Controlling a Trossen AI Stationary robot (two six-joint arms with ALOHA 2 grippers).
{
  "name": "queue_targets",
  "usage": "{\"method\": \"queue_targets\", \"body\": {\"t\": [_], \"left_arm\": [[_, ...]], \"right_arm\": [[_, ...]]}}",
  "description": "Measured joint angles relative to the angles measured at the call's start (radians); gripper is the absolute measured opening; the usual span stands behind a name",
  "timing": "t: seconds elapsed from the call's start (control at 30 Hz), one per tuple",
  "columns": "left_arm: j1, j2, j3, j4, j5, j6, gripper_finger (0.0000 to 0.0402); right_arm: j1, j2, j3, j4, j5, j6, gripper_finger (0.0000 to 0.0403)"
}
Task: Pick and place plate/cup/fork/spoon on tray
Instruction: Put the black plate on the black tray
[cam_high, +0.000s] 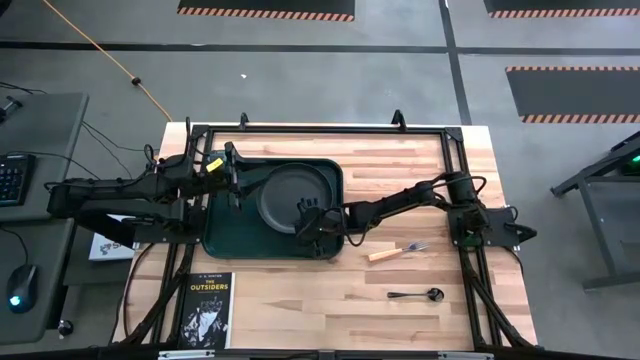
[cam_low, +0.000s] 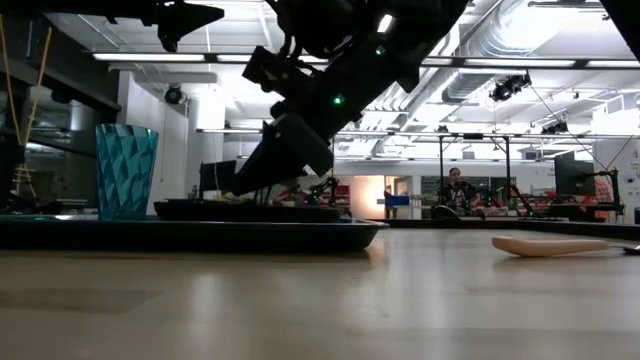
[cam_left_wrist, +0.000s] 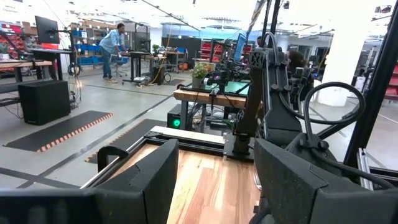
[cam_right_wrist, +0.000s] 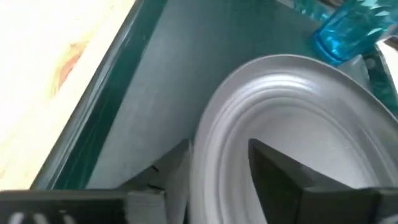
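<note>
The left end effector (cam_high: 232, 165) waited open at the nine o'clock edge of the large dark green rectangular tray (cam_high: 222, 236), beside the small translucent teal tumbler (cam_low: 126, 171) standing upright on it. The round dark grey plate with a raised rim (cam_high: 285, 190) lay flat in the tray. At its five o'clock rim the right end effector (cam_high: 312, 222) straddled the edge, fingers parted and apparently letting go. The plate looked stiff, smooth and probably slick, best pinched by its rim. Out on the wooden bench (cam_high: 400, 300), the tan-handled fork (cam_high: 398, 250) lay at four o'clock from the tray, the small dark spoon (cam_high: 416, 294) beyond it: both light, thin, low-lying, likeliest taken mid-handle.
</note>
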Motion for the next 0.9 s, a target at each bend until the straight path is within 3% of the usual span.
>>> {"method": "queue_targets", "body": {"t": [0.27,0.53,0.77,0.9], "left_arm": [[0.0,0.0,0.0,-0.011,0.0,0.0,0.0201],[0.0,0.0,0.0,-0.022,0.0,0.0,0.0201],[0.0,0.0,0.0,-0.021,0.0,0.001,0.0201],[0.0,0.0,0.0,-0.002,0.0,0.009,0.0201]], "right_arm": [[0.0,-0.047,0.0,-0.12,0.141,-0.016,0.0217],[-0.015,-0.203,-0.064,-0.392,0.21,0.098,0.021],[-0.074,-0.396,-0.405,-0.202,0.289,0.253,0.0174],[-0.122,-0.446,-0.508,-0.057,0.293,0.385,0.013]]}}
